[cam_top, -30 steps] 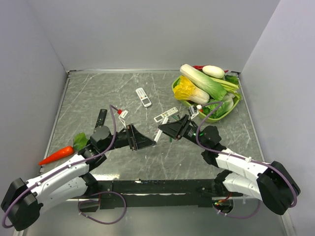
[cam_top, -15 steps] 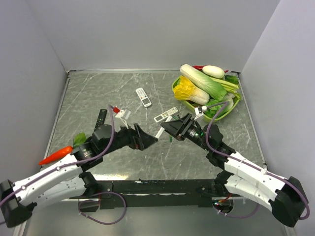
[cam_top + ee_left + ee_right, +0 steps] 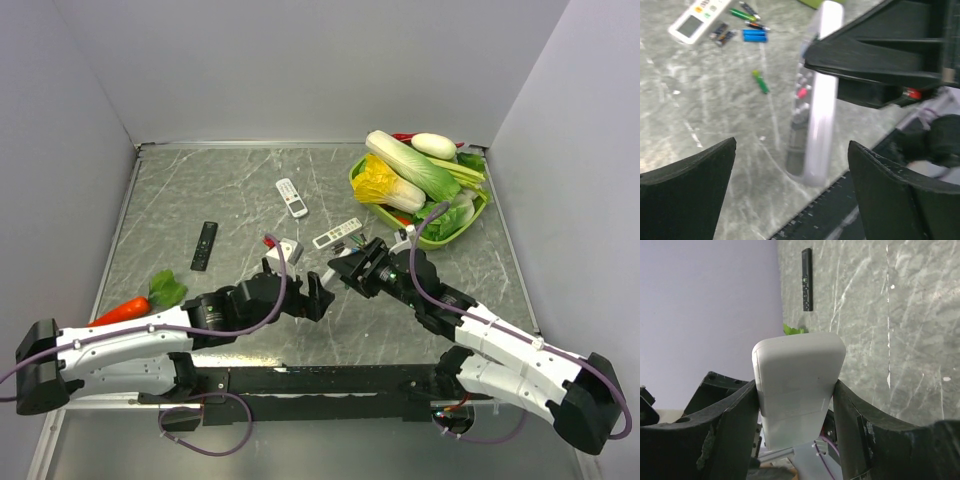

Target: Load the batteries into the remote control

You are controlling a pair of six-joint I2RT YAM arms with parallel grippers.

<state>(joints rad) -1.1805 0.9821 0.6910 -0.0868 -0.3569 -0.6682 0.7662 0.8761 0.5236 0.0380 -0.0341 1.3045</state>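
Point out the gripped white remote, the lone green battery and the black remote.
white remote (image 3: 797, 385): right wrist view, middle of its plain face.
lone green battery (image 3: 761, 83): left wrist view, mid-length of the cell.
black remote (image 3: 205, 245): top external view, centre of its body.

From where I stand this is a robotics lab test cell, not a home. A grey marble-patterned desk (image 3: 250, 190) is boxed in by plain pale lilac walls (image 3: 300, 70). A white-and-black left arm (image 3: 120, 345) and a matching right arm (image 3: 500, 345) are bolted to a black rail (image 3: 320, 380). Purple cables (image 3: 210, 435) loop loose, and a green plastic basket (image 3: 478, 216) of vegetables sits among the hardware.
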